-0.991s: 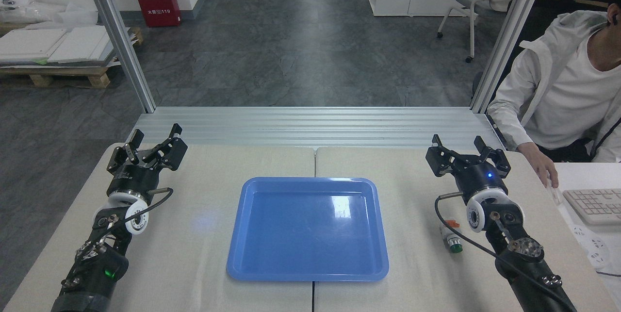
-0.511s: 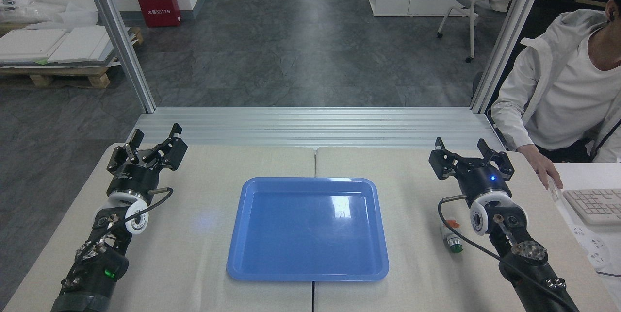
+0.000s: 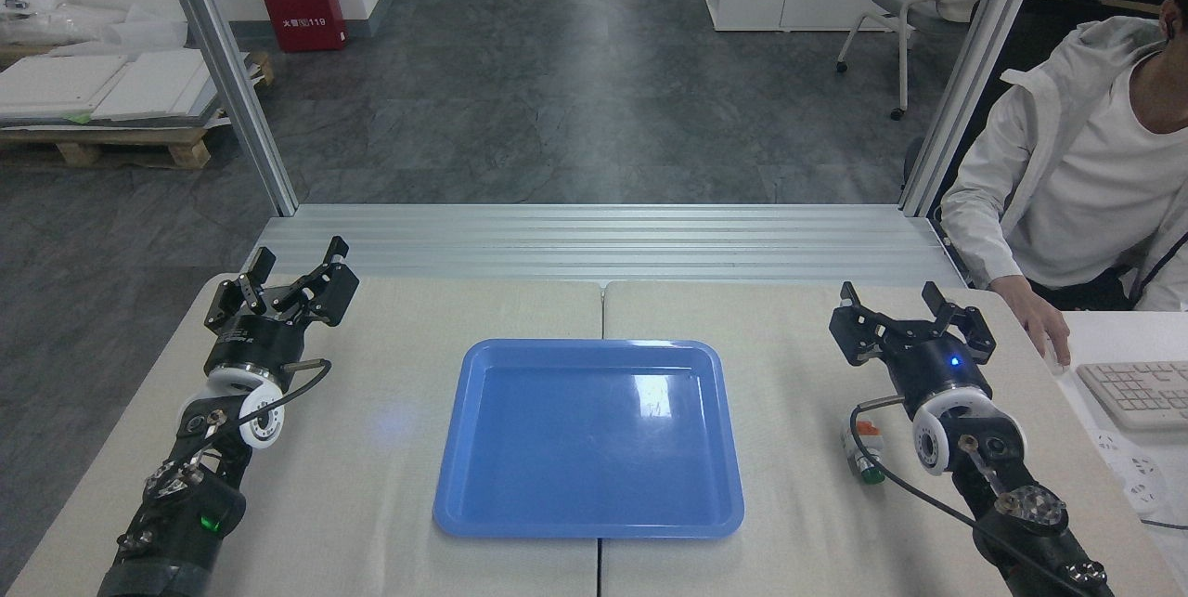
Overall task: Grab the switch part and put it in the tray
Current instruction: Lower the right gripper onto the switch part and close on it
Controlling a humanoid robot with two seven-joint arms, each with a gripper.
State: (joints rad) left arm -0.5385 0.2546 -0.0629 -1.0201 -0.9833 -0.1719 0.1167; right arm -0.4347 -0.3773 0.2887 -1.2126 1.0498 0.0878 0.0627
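Observation:
The blue tray (image 3: 483, 504) lies in the middle of the table with nothing in it. The switch part (image 3: 864, 452) rests on the tabletop to the tray's right, orange end away from me, green button toward me, partly crossed by my right arm's cable. My right gripper (image 3: 889, 298) stands open well beyond the switch, close to the table's far right edge, holding nothing. My left gripper (image 3: 297, 261) is open too, at the far left corner of the table, far from both tray and switch.
A person in a white jacket sits at the right, one hand (image 3: 1041, 318) resting at the table's edge close to my right gripper. A white keyboard (image 3: 1134, 390) lies beside it. Aluminium frame posts (image 3: 223, 68) rise behind the table.
My right arm has drifted right and slightly toward me, uncovering more of the switch part. The left arm, tray and switch have stayed put. The person's hand shifted a little.

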